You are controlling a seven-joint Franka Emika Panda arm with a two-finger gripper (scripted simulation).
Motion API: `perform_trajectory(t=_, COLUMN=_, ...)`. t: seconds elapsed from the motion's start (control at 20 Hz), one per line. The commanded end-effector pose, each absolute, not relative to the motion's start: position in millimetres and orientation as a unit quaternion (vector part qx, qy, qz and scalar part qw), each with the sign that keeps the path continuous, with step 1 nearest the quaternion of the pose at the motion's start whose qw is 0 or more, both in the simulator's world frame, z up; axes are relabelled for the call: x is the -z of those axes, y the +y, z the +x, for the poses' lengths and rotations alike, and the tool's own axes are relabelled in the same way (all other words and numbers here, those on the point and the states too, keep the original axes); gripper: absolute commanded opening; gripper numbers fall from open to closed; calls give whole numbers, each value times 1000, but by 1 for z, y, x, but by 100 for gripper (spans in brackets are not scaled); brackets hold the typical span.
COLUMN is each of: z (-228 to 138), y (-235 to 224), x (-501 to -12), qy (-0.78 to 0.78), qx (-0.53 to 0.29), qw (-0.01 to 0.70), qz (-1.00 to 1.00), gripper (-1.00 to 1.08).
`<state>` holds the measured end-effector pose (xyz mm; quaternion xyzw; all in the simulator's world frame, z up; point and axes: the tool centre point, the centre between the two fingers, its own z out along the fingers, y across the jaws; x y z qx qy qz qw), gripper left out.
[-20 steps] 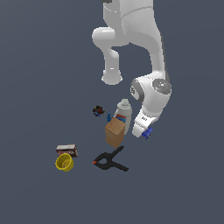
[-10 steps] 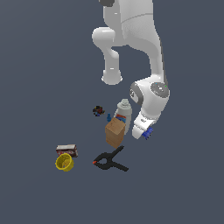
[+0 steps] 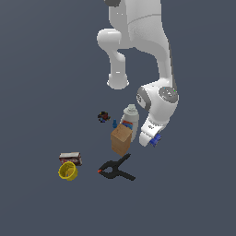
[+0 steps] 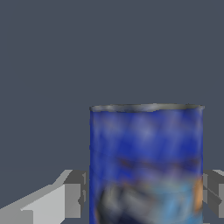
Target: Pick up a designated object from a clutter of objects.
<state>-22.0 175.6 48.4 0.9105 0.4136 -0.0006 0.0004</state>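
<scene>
1. A plain dark grey floor [image 3: 41, 69] carries the clutter.
2. White bottle [image 3: 130, 120], brown cardboard box [image 3: 121, 139] and black spring clamp [image 3: 115, 169] lie close together.
3. Yellow cup [image 3: 68, 171] touches the dark red box [image 3: 71, 158].
4. A tiny dark toy [image 3: 103, 116] sits near the bottle.

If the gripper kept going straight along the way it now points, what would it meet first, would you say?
Most likely the blue can. In the wrist view it fills the space between the jaws of the gripper, directly ahead. Whether the jaws already touch it is hard to tell, and depth beyond the can is hidden.
</scene>
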Motion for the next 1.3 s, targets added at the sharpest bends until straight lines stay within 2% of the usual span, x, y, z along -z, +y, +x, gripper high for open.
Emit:
perform_trajectory(t=0.0, z=-22, y=174, x=-52, qy=413, qx=0, qw=1, qz=911, gripper=-100)
perform_trajectory(t=0.55, z=-31, y=142, x=-94, qy=413, qx=0, qw=1, qz=911, gripper=-100)
perform_trajectory(t=1.25, z=-54, y=61, x=-208, qy=414, qx=-1, qw=-1, qz=910, gripper=-100)
